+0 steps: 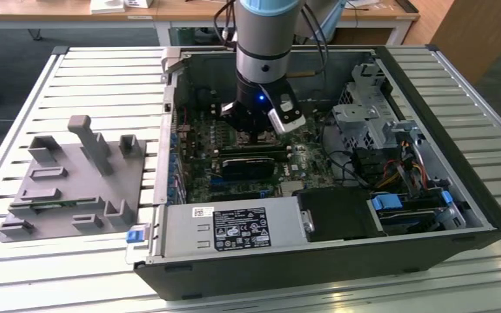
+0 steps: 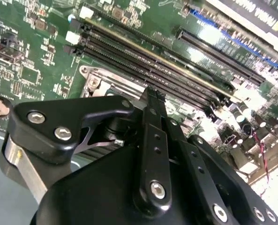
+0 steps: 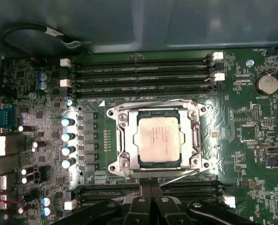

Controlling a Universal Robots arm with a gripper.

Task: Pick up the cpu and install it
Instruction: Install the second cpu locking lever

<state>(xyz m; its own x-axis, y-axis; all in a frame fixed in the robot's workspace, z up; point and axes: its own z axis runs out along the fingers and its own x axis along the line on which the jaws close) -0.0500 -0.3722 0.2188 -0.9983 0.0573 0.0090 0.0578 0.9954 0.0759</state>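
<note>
In the first wrist view the cpu [image 3: 156, 137] sits flat inside the socket frame [image 3: 115, 140], between the memory slots [image 3: 141, 75]; the gripper [image 3: 150, 202], fingers pressed together and empty, hovers just beside it, so any retreat should stay vertical.

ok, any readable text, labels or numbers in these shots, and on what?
Nothing can be quoted; no text reads cleanly.
Power supply label: printed lines and marks, too small to read.
cpu lid: faint engraving, blurred.
Motherboard silkscreen: too small to read.
Expansion card lettering: cut off at the frame edge and blurred.
</note>
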